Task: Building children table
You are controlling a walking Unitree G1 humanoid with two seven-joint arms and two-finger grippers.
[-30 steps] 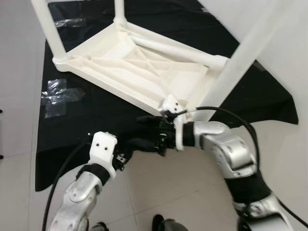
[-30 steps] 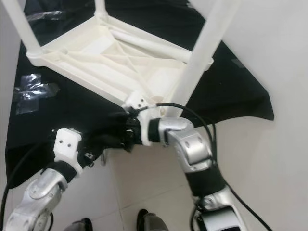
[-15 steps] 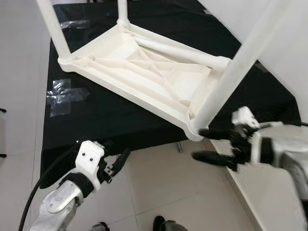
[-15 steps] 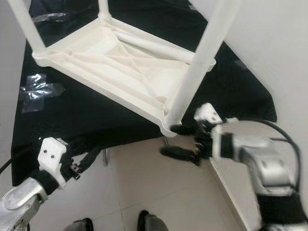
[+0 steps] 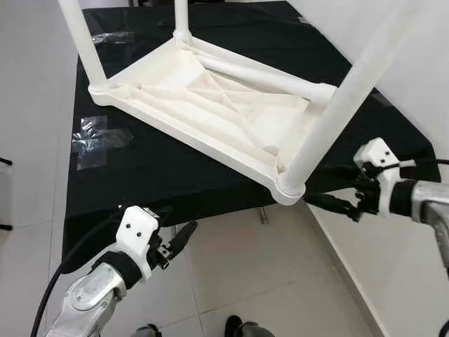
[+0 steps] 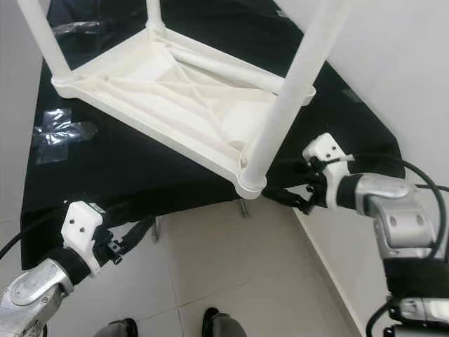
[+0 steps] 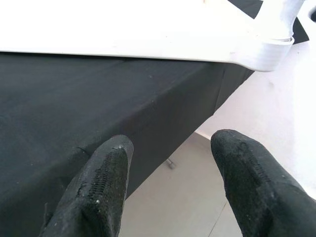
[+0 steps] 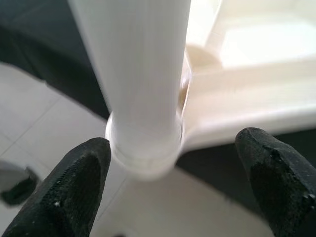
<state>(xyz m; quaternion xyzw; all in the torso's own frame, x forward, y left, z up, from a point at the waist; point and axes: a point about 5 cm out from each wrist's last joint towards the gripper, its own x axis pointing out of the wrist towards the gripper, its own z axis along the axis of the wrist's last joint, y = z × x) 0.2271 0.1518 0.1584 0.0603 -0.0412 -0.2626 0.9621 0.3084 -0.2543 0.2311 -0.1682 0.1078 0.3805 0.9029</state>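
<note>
From our head camera, the upturned white table (image 5: 210,105) lies on a black-draped surface (image 5: 175,175), our right gripper (image 5: 335,203) at four o'clock, spread wide. In our right wrist view, the near leg (image 8: 136,74) stands between our fingers (image 8: 74,187); we should centre on it before closing. Our left gripper (image 7: 168,182) hangs parted at seven o'clock, holding nothing.

No readable text, labels, brands, numbers or signs on anything in view.

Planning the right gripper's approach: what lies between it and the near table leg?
Nothing: the right wrist view shows bare space between the right gripper and leg.
</note>
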